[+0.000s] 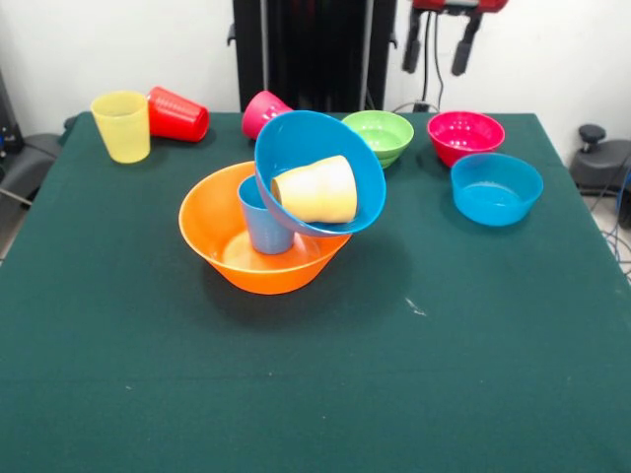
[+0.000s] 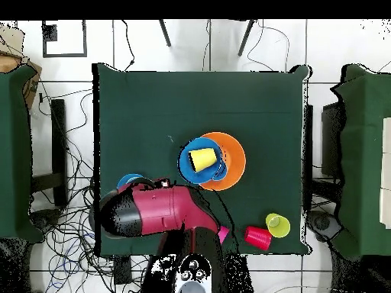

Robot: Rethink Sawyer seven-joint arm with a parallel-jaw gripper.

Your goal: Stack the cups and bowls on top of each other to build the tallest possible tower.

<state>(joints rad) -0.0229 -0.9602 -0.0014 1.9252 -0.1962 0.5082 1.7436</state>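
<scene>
The tower stands mid-table: a large orange bowl (image 1: 212,232) holds an upright light blue cup (image 1: 262,229). A large blue bowl (image 1: 301,138) leans tilted on that cup, its opening facing the camera. A pale yellow cup (image 1: 317,189) lies on its side inside it. The small blue bowl (image 1: 496,189) stands apart at the right. My gripper (image 1: 438,44) hangs open and empty at the top edge, above the magenta bowl (image 1: 465,135). In the overhead view the orange bowl (image 2: 235,156), large blue bowl (image 2: 187,156) and yellow cup (image 2: 201,159) show together.
Along the far edge are an upright yellow cup (image 1: 121,125), a red cup (image 1: 177,114) on its side, a pink cup (image 1: 262,110) on its side and a green bowl (image 1: 380,133). The red arm (image 2: 153,210) covers the table's edge in the overhead view.
</scene>
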